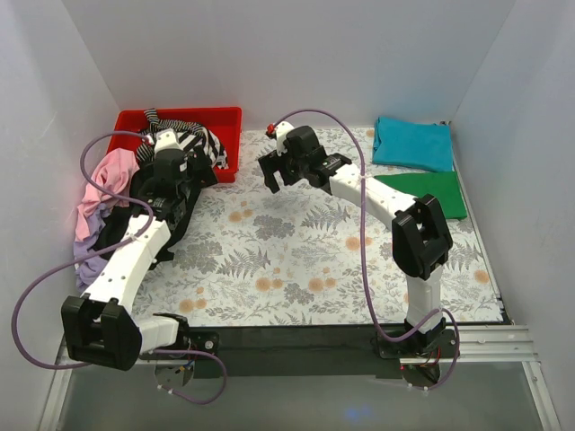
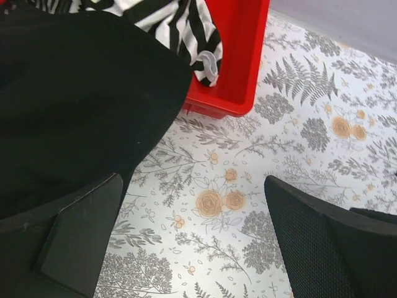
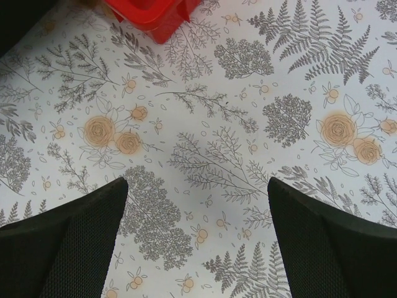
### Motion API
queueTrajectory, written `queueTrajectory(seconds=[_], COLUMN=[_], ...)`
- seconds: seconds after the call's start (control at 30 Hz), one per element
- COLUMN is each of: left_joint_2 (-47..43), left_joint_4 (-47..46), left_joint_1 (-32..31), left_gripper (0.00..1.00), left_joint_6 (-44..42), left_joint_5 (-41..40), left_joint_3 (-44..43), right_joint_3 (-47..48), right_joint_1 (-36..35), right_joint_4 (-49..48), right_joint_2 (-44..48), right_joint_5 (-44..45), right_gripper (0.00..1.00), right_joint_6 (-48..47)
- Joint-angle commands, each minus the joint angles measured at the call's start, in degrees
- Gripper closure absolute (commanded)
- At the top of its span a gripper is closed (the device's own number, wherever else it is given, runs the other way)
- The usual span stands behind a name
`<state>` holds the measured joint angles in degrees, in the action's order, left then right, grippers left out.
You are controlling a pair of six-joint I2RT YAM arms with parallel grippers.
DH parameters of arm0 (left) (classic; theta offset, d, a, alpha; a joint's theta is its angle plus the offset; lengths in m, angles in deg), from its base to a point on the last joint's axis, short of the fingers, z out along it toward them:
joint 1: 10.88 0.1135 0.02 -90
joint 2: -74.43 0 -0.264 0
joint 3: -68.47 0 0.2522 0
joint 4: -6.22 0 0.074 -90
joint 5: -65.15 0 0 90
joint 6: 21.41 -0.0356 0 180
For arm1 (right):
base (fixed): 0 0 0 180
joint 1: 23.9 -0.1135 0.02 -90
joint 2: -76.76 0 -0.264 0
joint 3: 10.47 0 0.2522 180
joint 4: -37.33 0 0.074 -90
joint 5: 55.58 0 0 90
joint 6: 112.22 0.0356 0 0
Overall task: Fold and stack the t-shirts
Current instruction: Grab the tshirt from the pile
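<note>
Hovering open: left gripper (image 2: 198, 243), right gripper (image 1: 280, 178).
Left over crumpled black tee (image 2: 74, 93) at tabletop's (image 1: 296, 260) left, right near bin (image 1: 229, 115); folded teal tee (image 1: 411, 142) and green tee (image 1: 429, 194) far right, long axes left-right.

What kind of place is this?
Probably a robot practice booth, not a home. Plain white walls box in a flowery-covered table, a left arm and right arm are bolted at its near edge, and a striped t-shirt lies in a red bin.
</note>
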<state>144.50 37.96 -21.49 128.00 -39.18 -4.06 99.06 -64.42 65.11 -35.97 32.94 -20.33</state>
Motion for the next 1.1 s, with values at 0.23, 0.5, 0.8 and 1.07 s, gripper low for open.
queueTrajectory(seconds=[0.23, 0.5, 0.8, 1.07], left_joint_2=[3.41, 3.5, 4.02, 6.31], left_joint_4=[8.65, 10.58, 16.74, 24.39], left_joint_1=[1.03, 2.26, 2.26, 2.26], left_gripper=[0.02, 0.03, 0.07, 0.07], left_joint_6=[5.53, 6.5, 10.89, 13.44], left_joint_5=[-8.79, -9.13, -18.01, -31.02], left_joint_3=[-2.59, -1.36, 2.34, -0.57], right_joint_3=[-2.25, -6.72, -9.28, -11.13], right_joint_1=[0.7, 3.24, 6.49, 6.94], right_joint_4=[-1.36, -1.89, -3.21, -4.18], right_joint_2=[5.32, 8.48, 9.19, 8.75], right_joint_5=[4.81, 4.91, 1.91, -2.74], right_gripper=[0.02, 0.02, 0.02, 0.02], right_joint_6=[-1.54, -1.19, -0.05, 1.54])
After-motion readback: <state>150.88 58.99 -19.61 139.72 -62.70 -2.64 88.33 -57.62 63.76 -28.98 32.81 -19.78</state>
